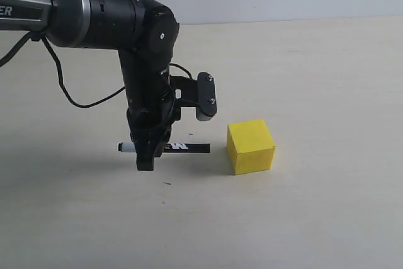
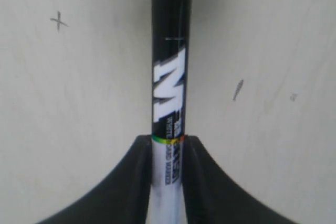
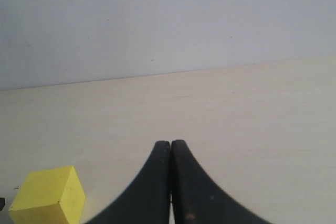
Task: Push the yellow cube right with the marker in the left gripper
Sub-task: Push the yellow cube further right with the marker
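My left gripper [image 1: 146, 155] points down at the table and is shut on the marker [image 1: 182, 148], which lies level just above the surface. The marker's black capped end points right, a short gap from the yellow cube [image 1: 250, 146]; its white barrel and tip stick out left of the fingers. In the left wrist view the marker [image 2: 169, 77] runs straight out between the two black fingers [image 2: 134, 182], white lettering showing. My right gripper [image 3: 170, 145] is shut with nothing in it; it is out of the exterior view. The yellow cube [image 3: 50, 195] sits low at one corner of the right wrist view.
The pale wooden table [image 1: 327, 67] stretches around the cube, with a light wall behind its far edge. Small pen marks [image 2: 59, 22] dot the surface near the marker. The left arm's wrist camera bracket [image 1: 204, 96] hangs above the marker, left of the cube.
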### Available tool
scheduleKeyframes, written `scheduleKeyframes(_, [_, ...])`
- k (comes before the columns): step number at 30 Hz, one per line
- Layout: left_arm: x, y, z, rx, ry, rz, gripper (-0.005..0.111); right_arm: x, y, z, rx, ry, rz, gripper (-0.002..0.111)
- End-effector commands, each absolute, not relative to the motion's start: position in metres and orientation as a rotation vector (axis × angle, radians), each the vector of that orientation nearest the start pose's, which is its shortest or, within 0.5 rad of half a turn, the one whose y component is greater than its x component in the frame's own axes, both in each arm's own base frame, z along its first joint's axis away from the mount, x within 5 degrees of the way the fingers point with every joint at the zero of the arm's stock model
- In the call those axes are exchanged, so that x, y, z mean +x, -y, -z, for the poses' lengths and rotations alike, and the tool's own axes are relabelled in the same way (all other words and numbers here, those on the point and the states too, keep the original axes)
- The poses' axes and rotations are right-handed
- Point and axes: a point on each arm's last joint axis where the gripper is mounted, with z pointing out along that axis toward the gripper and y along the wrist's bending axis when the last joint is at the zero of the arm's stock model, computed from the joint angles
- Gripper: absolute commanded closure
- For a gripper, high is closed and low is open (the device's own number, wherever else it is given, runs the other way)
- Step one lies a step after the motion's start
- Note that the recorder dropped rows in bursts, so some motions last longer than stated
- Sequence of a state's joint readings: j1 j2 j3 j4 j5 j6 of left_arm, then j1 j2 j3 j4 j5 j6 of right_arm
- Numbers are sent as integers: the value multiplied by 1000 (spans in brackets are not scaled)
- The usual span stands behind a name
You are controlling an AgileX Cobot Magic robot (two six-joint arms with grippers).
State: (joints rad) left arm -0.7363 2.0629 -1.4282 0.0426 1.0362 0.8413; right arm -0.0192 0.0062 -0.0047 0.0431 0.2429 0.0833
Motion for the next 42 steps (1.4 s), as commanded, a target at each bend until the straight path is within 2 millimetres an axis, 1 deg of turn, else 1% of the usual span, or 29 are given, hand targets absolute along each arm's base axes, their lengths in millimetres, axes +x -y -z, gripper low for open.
scheduleKeyframes(1, [292, 261, -151, -2257, 2178, 65, 107, 55, 1, -192, 115, -1719, -76, 108])
scheduleKeyframes(4, [293, 251, -145, -2229, 2167, 86, 107, 55, 1, -192, 115, -1719, -76, 108])
scheduleKeyframes(7, [290, 246, -136, -2231, 2174, 84, 107, 55, 1, -192, 115, -1719, -76, 108])
scheduleKeyframes(15, [295, 254, -133, -2271, 2287, 73, 107, 55, 1, -192, 115, -1719, -76, 108])
scheduleKeyframes(19, [293, 265, -135, -2330, 2312, 31, 107, 55, 1, -192, 115, -1719, -76, 108])
scheduleKeyframes(22, [290, 282, -140, -2392, 2329, -16, 107, 55, 1, -192, 115, -1719, -76, 108])
scheduleKeyframes(25, [287, 302, -147, -2474, 2296, -30, 107, 55, 1, -192, 115, -1719, -76, 108])
scheduleKeyframes(26, [288, 303, -149, -2481, 2298, -26, 107, 55, 1, -192, 115, -1719, -76, 108])
scheduleKeyframes(28, [293, 300, -155, -2457, 2290, -11, 107, 55, 1, -192, 115, -1719, -76, 108])
scheduleKeyframes(31, [302, 278, -154, -2349, 2256, 35, 107, 55, 1, -192, 115, -1719, -76, 108])
scheduleKeyframes(34, [307, 266, -153, -2275, 2266, 38, 107, 55, 1, -192, 115, -1719, -76, 108])
scheduleKeyframes(36, [307, 268, -154, -2288, 2272, 40, 107, 55, 1, -192, 115, -1719, -76, 108])
scheduleKeyframes(38, [305, 274, -153, -2323, 2274, 41, 107, 55, 1, -192, 115, -1719, -76, 108])
scheduleKeyframes(42, [300, 280, -153, -2359, 2233, 45, 107, 55, 1, -192, 115, -1719, -76, 108])
